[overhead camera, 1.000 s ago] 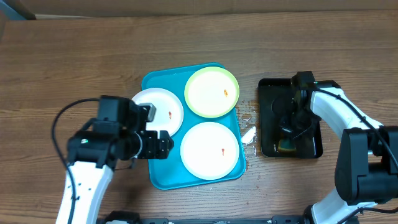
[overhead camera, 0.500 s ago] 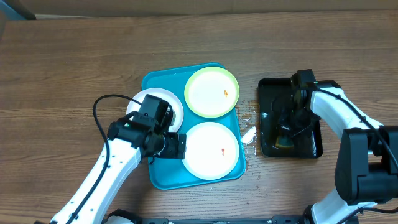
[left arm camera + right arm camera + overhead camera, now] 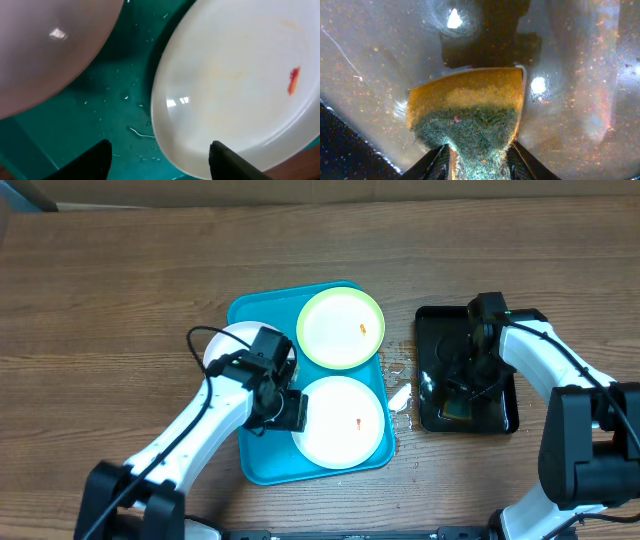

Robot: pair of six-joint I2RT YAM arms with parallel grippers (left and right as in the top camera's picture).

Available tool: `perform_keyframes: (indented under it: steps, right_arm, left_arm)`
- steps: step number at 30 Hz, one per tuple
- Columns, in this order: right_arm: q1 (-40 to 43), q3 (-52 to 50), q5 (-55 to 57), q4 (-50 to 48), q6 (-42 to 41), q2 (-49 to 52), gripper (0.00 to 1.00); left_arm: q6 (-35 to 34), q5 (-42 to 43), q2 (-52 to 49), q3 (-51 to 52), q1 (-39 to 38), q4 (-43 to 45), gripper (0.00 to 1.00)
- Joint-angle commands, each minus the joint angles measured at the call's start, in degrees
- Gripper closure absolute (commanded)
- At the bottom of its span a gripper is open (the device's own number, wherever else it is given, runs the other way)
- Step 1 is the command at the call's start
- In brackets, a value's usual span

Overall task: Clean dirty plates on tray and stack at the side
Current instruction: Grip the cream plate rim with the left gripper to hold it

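In the left wrist view the left jaws stand wide and hold nothing, their two dark tips at the bottom edge of the frame; the rim of the lower white plate (image 3: 230, 90) curves down between them; so the left tip hangs over the bare, wet floor of the tray (image 3: 115, 100), and the right tip over the plate's inside. The plate's body spreads away to the right and upper right, with its orange-red smear (image 3: 294, 80) near the right edge; being round, it has no long axis to line up with, and what counts is that the rim crosses the line between the tips. We judge that a short drop and a pinch on this rim is what the next move calls for; the rim lies low on the tray, so the outer tip may scrape the floor.

The second white plate (image 3: 45, 50) fills the upper left of that view, apart from the first.

From overhead the left arm (image 3: 200, 430) reaches in from the lower left; the green-rimmed plate (image 3: 341, 327) sits at the tray's upper right. All three plates are on the tray, none yet on the surface (image 3: 120, 280) beside it.

The right jaws are part open around a sponge (image 3: 470, 100) inside the black tray (image 3: 500, 420), well apart from the plates; the left arm is plainly the nearer.
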State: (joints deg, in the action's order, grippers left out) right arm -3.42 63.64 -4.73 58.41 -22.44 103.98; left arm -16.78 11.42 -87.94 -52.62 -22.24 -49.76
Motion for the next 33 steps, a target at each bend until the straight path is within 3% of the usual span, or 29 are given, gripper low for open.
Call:
perform_keyframes:
  steps: [1,7,12,15,22,29,30,33]
  right_arm:
    - [0.2,1.2,-0.5,1.0,0.0,-0.5,0.6]
    - [0.2,2.7,-0.5,4.0,3.0,-0.7,0.67]
    - [0.2,4.0,-0.5,6.5,3.0,-2.9,0.67]
    - [0.2,4.0,-0.5,7.2,3.0,-5.3,0.67]
    - [0.0,2.3,-0.5,7.7,1.2,-6.2,0.64]
    - [0.0,-7.1,0.8,-6.1,-0.3,-6.1,0.64]
    - [0.0,-8.1,1.2,-7.8,-0.3,-6.1,0.65]
    - [0.2,-8.4,1.2,-8.5,-0.3,-6.2,0.83]
  left_arm:
    - [-0.2,-0.1,-3.4,0.5,-0.3,0.8,0.46]
    - [-0.2,-1.6,-8.4,0.5,-0.3,1.6,0.56]
    - [-0.6,-1.3,-12.1,0.5,-0.3,3.3,0.86]
    - [-1.2,-1.4,-12.4,0.5,-0.3,3.7,0.96]
    - [-1.3,-1.4,-12.4,0.5,-0.3,3.7,0.96]
    - [-3.2,-1.5,-12.4,0.5,-0.3,4.2,0.96]
    - [-3.2,-1.5,-12.4,0.5,-0.3,4.2,0.96]
    - [-3.2,-1.5,-12.4,0.5,-0.3,4.0,0.96]
